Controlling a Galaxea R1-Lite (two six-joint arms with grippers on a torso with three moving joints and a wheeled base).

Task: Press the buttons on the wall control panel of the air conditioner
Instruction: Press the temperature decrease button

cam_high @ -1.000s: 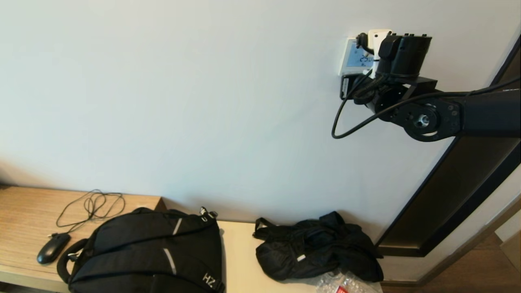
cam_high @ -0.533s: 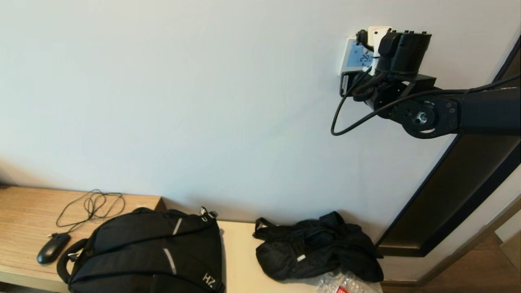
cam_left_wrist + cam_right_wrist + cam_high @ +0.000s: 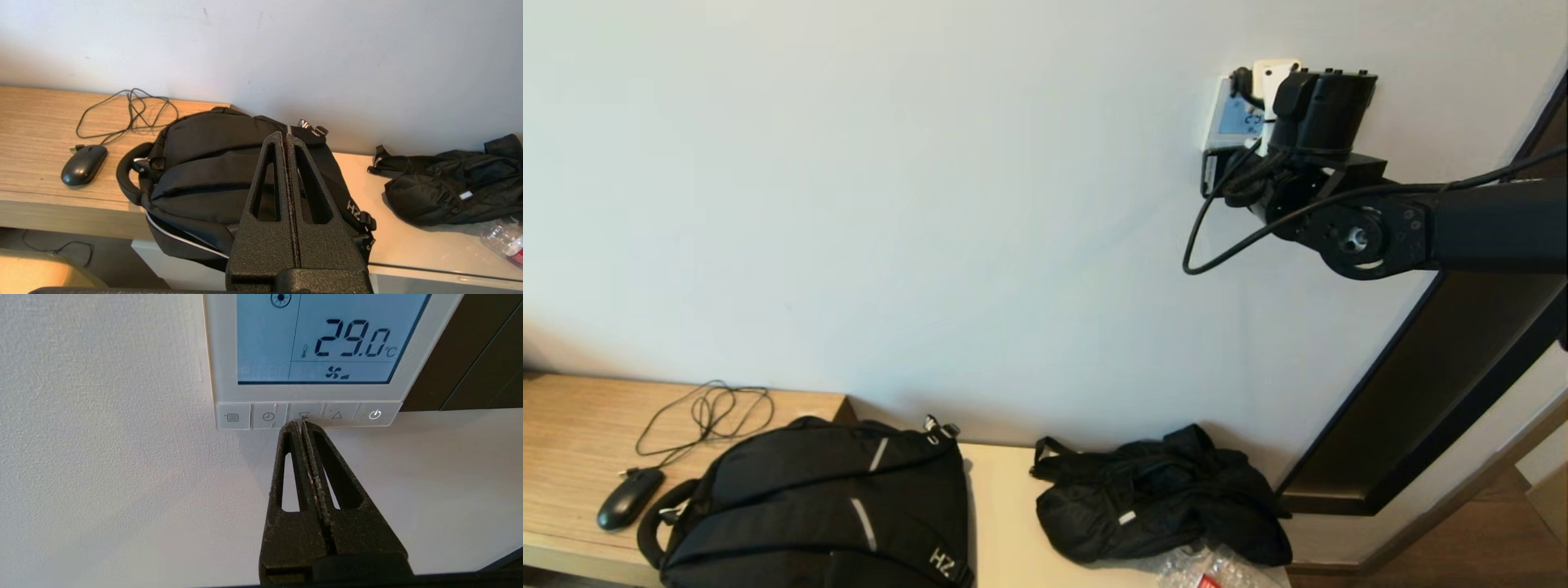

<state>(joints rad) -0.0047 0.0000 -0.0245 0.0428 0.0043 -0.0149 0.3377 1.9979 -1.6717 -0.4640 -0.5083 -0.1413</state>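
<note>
The air conditioner's wall control panel is a white square on the wall. Its pale blue screen reads 29.0 °C. Along its bottom strip runs the row of buttons with menu, clock, down-triangle, up-triangle and power marks. My right gripper is shut, and its tip is at the lower edge of the down-triangle button. In the head view my right wrist covers most of the panel. My left gripper is shut and empty, parked in front of a black backpack.
A bench below the wall holds a black mouse with its cable, the black backpack, a crumpled black bag and a plastic bottle. A dark door frame slants along the right.
My right wrist has shifted slightly to the left against the wall and now covers more of the panel's screen. Nothing on the bench has moved.
</note>
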